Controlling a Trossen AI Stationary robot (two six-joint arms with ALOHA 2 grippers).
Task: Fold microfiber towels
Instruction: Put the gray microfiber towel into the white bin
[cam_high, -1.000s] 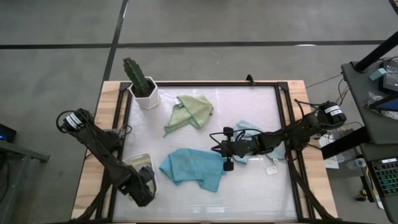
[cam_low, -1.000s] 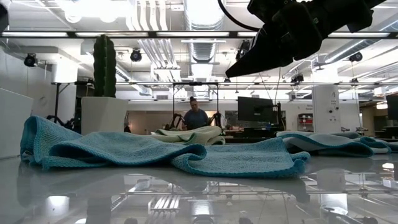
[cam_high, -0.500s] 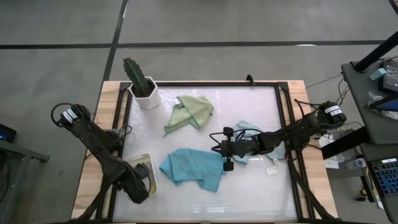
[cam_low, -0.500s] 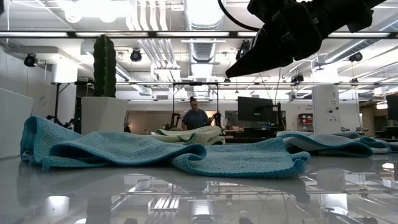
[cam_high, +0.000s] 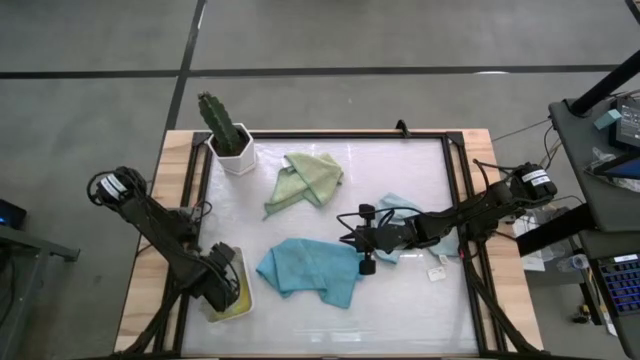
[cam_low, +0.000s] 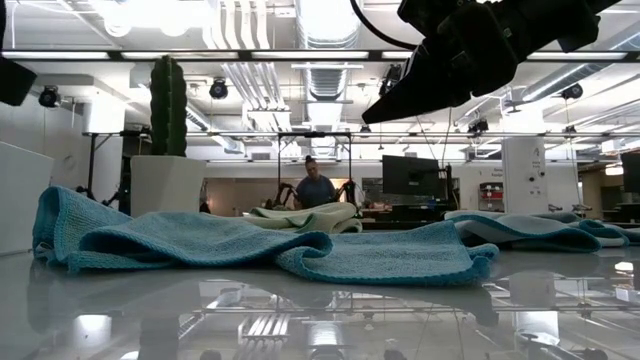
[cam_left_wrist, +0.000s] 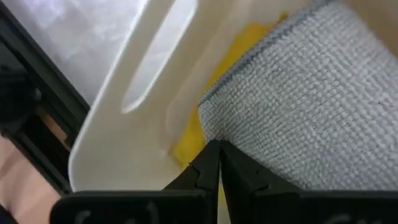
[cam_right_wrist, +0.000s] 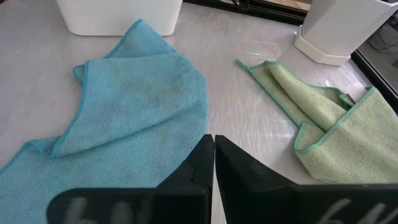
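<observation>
The teal towel (cam_high: 305, 270) lies crumpled at the table's near middle. The sage green towel (cam_high: 305, 178) lies rumpled behind it. The pale blue towel (cam_high: 400, 222) lies partly under my right arm. The grey towel (cam_left_wrist: 298, 106) lies on the yellow towel (cam_left_wrist: 193, 137) in the white tray (cam_high: 236, 305). My left gripper (cam_high: 222, 275) is shut over the tray, its tips (cam_left_wrist: 217, 152) at the grey towel's corner. My right gripper (cam_high: 350, 240) is shut and empty, well above the teal towel's right edge (cam_right_wrist: 186, 124); it also shows in the low view (cam_low: 372, 118). My left gripper points down into the tray with shut fingers at the grey towel's corner (cam_left_wrist: 214, 118). I cannot tell whether they touch the towel.
A cactus in a white pot (cam_high: 228, 135) stands at the far left corner. A small white tag (cam_high: 437, 272) lies by the right frame rail. A dark metal frame (cam_high: 455, 200) runs round the white table top. A person shows far off in the room (cam_low: 315, 188).
My left gripper has gone from beyond the tray's near end toward the table's far edge and now stands over the tray. My right arm and the towels on the table have kept still.
</observation>
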